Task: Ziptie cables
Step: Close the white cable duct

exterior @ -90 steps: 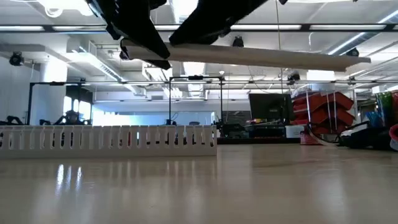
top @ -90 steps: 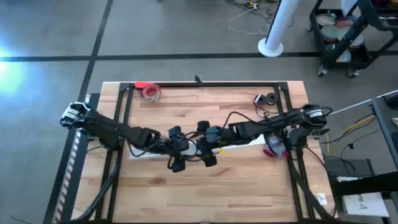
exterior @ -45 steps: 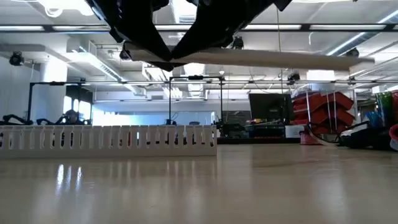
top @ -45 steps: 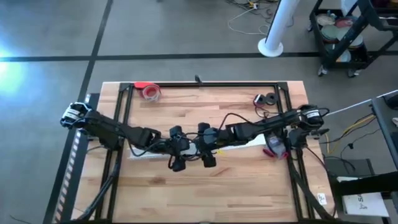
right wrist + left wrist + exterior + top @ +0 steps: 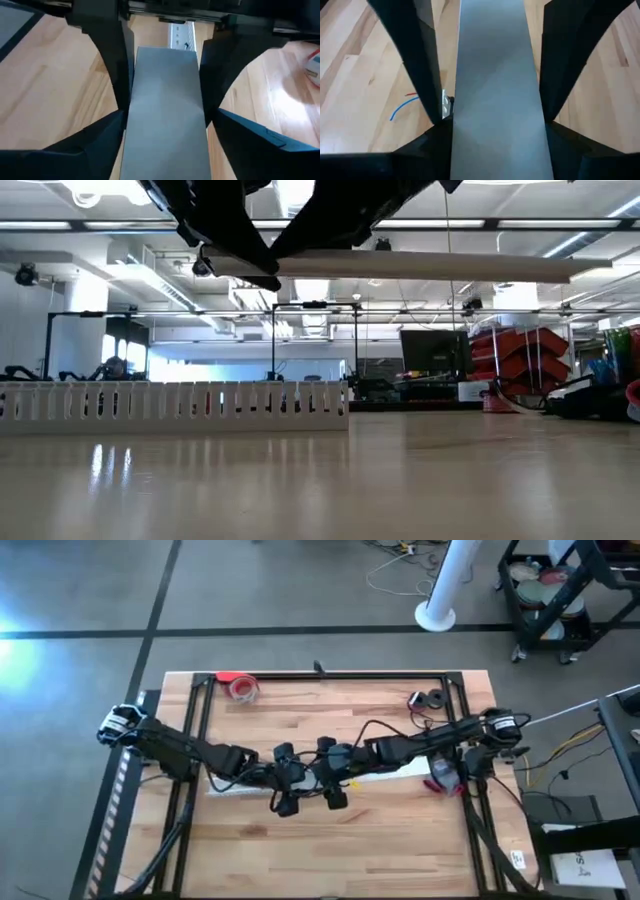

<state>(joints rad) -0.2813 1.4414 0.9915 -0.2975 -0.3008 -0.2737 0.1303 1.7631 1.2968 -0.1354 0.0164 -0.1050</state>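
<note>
bright ceiling lights; soft wrist views

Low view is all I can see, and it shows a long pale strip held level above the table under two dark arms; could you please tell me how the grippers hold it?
Observer: In the left wrist view, the left gripper clamps the strip across its width, one finger on each long edge.
Operator: Thank you. And the other arm?
Observer: The right wrist view shows the right gripper clamped the same way. In the high view the two grippers sit side by side near the table's middle.
Operator: Are the cables anywhere near?
Observer: The left wrist view shows thin red and blue cables lying on the table below, to one side of the strip.
</note>
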